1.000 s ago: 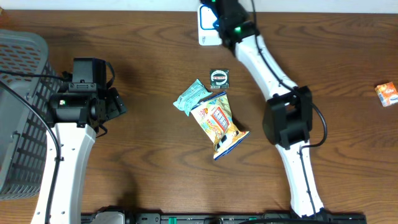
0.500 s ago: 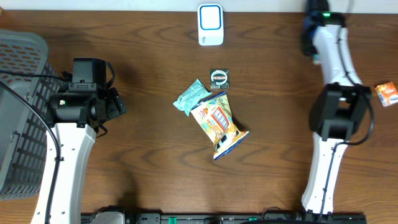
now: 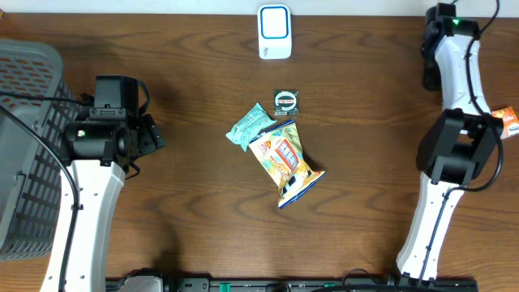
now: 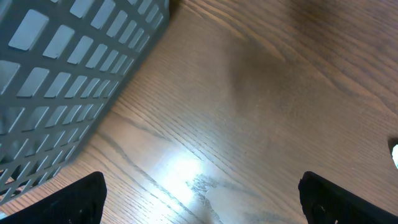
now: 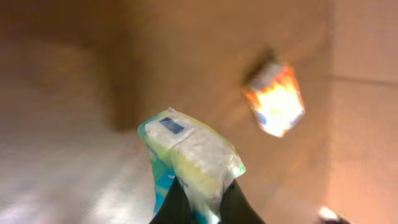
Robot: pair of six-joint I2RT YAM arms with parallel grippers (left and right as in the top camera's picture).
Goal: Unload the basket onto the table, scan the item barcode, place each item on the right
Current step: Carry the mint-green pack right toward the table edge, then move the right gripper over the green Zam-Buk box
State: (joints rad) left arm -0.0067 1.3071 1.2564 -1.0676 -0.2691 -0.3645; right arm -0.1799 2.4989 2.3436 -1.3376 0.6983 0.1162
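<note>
Desk [image 3: 186, 203], far-right corner: right claw [image 5: 205, 208] clamped on packet [image 5: 193, 149], well apart from scanner [image 3: 274, 32]; left claw [image 4: 205, 199] apart. Next, likely: packet set down on desk.

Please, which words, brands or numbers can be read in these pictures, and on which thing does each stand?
No text can be read.
Snack bag: print too small.
Black packet: white mark, too small.
Pale packet in the right claw: blue label blurred.
Orange box: blurred.
</note>
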